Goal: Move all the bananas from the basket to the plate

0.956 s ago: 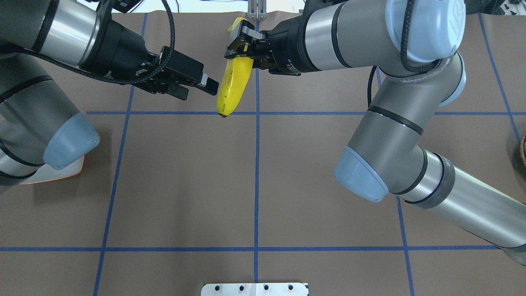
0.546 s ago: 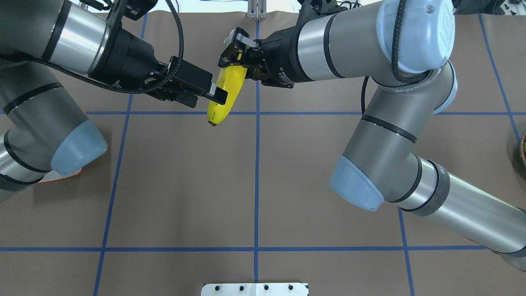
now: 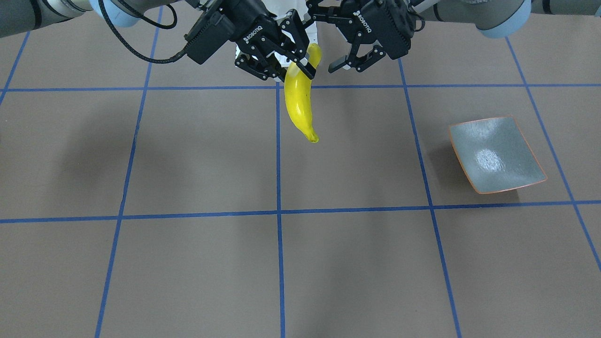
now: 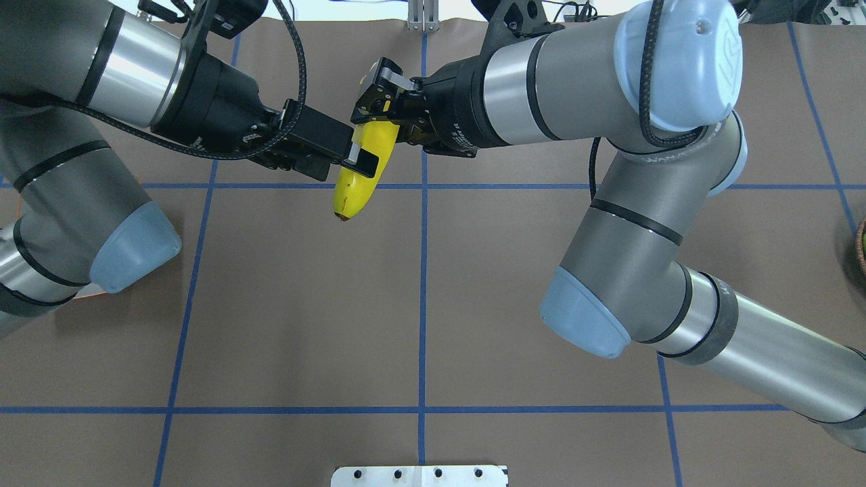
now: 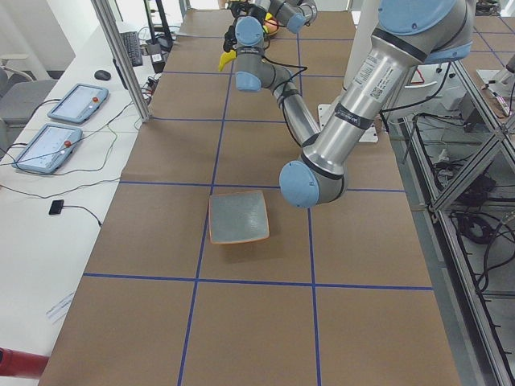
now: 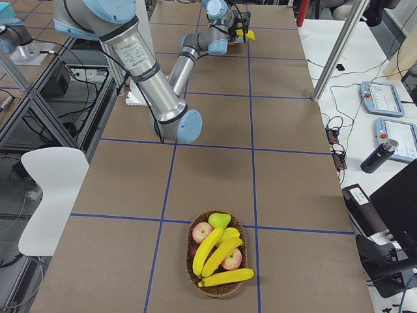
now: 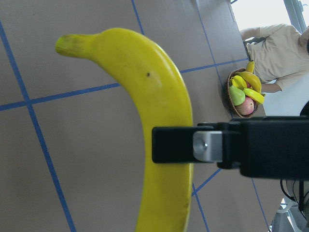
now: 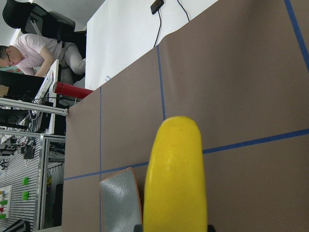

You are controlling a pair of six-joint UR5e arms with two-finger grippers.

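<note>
My right gripper (image 4: pixel 375 95) is shut on the upper part of a yellow banana (image 4: pixel 348 193), which hangs above the table with its stem end down. It also shows in the front view (image 3: pixel 300 101), with the right gripper (image 3: pixel 296 65) at its top. My left gripper (image 4: pixel 342 166) is open, one finger (image 7: pixel 193 145) lying across the banana's middle (image 7: pixel 159 96). In the front view the left gripper (image 3: pixel 321 37) stands wide open by the banana's upper end. The grey-green plate (image 3: pixel 495 155) with the orange rim lies bare on my left side.
A wicker basket (image 6: pixel 195 277) at the table's right end holds three bananas (image 6: pixel 215 251), apples and a pear. In the overhead view only the basket's edge (image 4: pixel 861 247) shows. A white mounting plate (image 4: pixel 419 475) sits at the near table edge.
My right gripper has carried the banana leftward. My left gripper has moved right toward it, from just beside the banana to one finger lying across it.
</note>
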